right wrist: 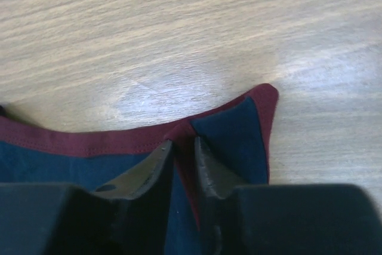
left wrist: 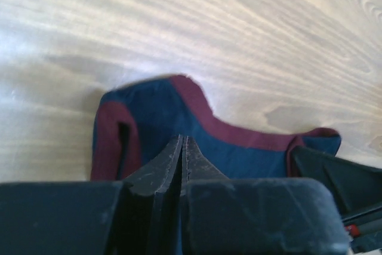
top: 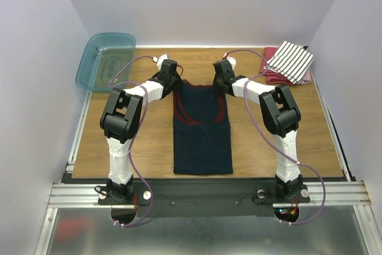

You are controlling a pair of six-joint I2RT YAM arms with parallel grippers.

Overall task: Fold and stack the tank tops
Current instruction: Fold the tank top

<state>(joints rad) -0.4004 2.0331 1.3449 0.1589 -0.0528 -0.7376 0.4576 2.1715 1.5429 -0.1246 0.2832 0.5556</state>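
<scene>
Pincers (left wrist: 182,140) (right wrist: 182,143) nose-down on navy tank top (top: 203,141)

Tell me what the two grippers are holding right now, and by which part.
Cannot be told. The left gripper and right gripper are each at a shoulder strap of the navy tank top, jaws nearly together, but no pinch shows.

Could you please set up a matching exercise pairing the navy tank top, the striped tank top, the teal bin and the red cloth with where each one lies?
Things:
1. navy tank top
2. striped tank top
3. teal plastic bin
4. red cloth

Places:
A. far left corner
B. underneath a folded top
C. spread flat at the centre
D. folded, on top of another cloth, far right corner

Pairs: 1-C, 2-D, 3-A, 4-B
</scene>
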